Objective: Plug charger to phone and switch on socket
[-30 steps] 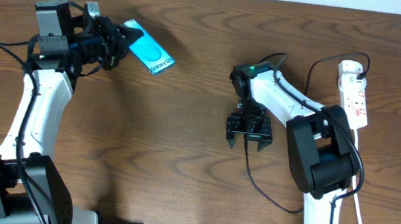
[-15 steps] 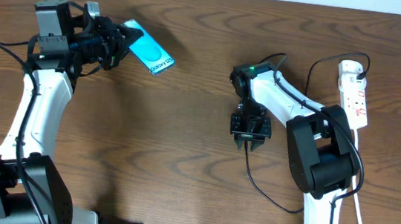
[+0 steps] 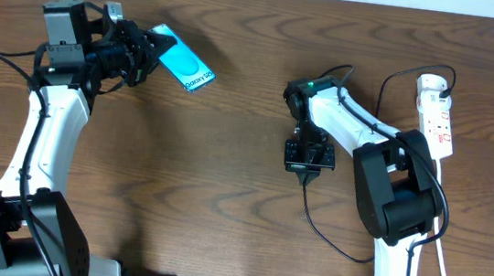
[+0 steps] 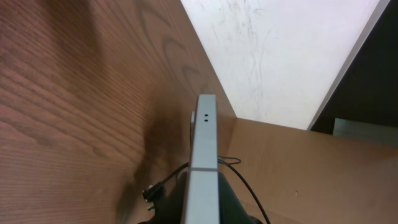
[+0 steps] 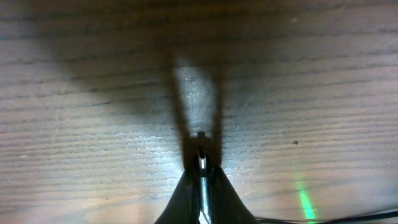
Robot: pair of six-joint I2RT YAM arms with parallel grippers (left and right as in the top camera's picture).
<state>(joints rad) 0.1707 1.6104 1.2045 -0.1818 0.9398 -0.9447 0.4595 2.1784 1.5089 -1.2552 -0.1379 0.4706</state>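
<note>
Left hand (image 3: 152,51) is clamped on the phone (image 3: 184,62), holding it up off the tabletop (image 3: 224,182) near the far left corner. Right hand (image 3: 308,168) is pinched shut on the charger (image 5: 201,158) plug tip, right of the tabletop's middle, with the cable trailing toward the near edge. Socket (image 3: 440,117) lies by the far right corner.

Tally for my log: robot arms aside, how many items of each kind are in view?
Phone: 1
Charger cable: 1
Power strip: 1
Total: 3
</note>
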